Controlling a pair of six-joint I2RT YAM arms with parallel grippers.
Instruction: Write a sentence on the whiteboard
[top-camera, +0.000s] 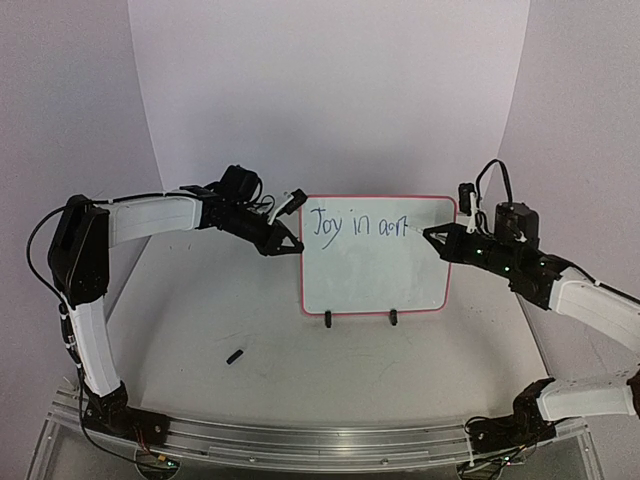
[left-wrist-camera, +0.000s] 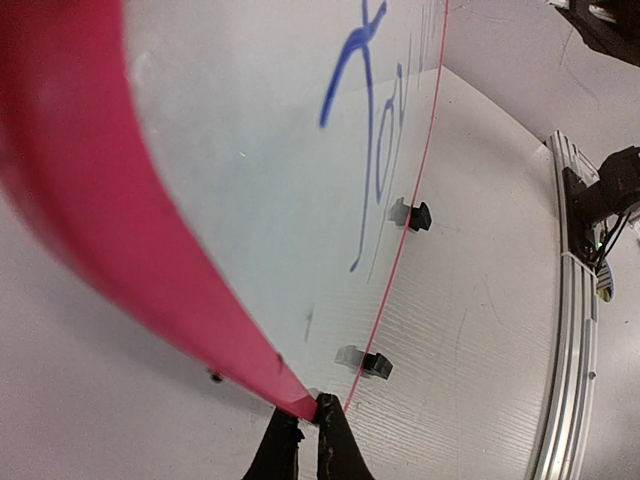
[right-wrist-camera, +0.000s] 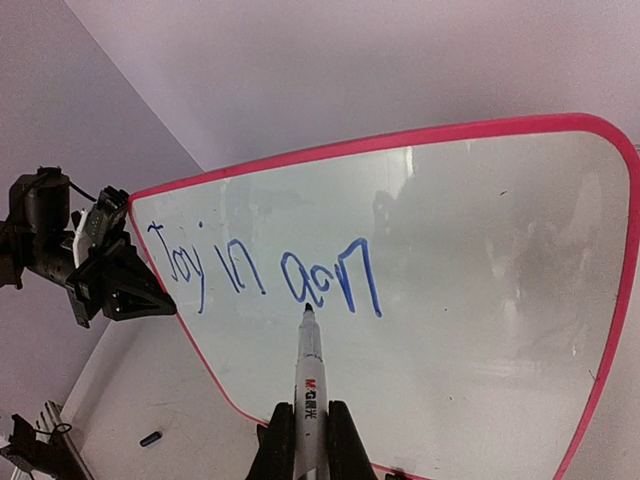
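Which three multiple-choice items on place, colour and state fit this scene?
1. Where lies the small dark piece? A on the white table; B on the board's rim; C in a gripper.
2. What colour is the handwritten sentence on the pink-rimmed white rectangular whiteboard? A red; B blue; C green.
3. What does the right gripper hold? A nothing; B a cloth; C a white-barrelled marker.
1 A, it rests on the table; 2 B, blue letters; 3 C, its barrel is clamped there.

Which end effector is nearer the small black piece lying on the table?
Left. The left end effector clamps the whiteboard at its left edge, above and behind the black piece; the right end effector holds a marker at the board's right side.
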